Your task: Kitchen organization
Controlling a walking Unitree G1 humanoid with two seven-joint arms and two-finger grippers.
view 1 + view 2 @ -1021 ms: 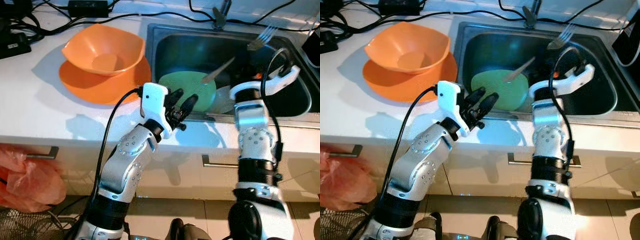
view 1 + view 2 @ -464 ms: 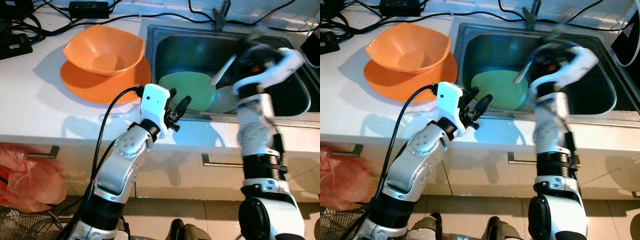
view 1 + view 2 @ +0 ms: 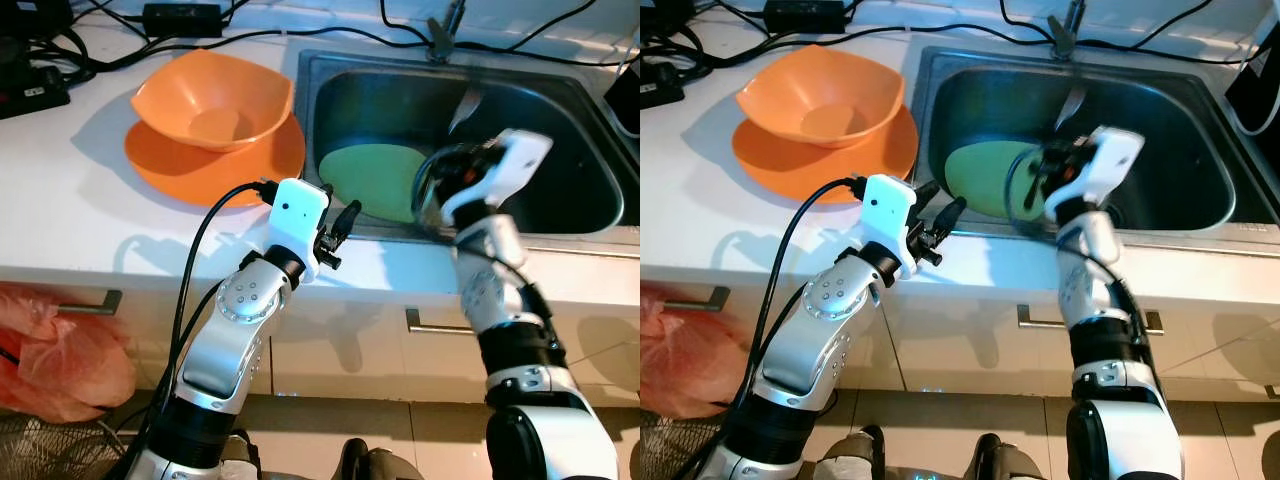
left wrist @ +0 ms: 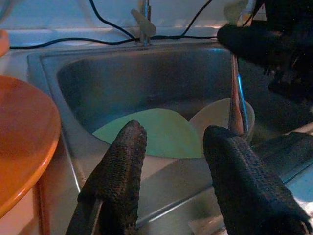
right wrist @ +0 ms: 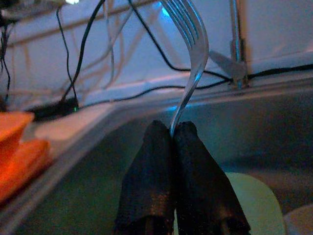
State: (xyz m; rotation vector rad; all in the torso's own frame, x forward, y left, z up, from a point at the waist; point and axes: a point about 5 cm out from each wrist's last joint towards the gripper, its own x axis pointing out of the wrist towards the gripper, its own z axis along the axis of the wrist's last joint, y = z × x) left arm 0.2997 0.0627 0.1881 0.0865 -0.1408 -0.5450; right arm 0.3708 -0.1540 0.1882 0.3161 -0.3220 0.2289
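My right pincer is pressed tight on the handle of a silver metal fork, whose tines stand up above the fingertips. From the head camera I see that arm raised over the front rim of the stainless steel sink, with the fork blurred above the basin. In the basin lies a flat light-green plate, and just beside it, toward my right, a pale cream bowl sits on the sink floor.

My left pincer hangs at the front edge of the white worktop, aimed at the sink, its two black fingers spread with a clear gap and nothing between them. From the head camera I see it just short of the sink's front rim.

On the worktop to the left of the sink, an orange squarish bowl rests on a round orange plate. Black cables run along the back of the worktop behind the sink, past the faucet base. Lower left, beneath the worktop, I see a red-orange plastic bag.
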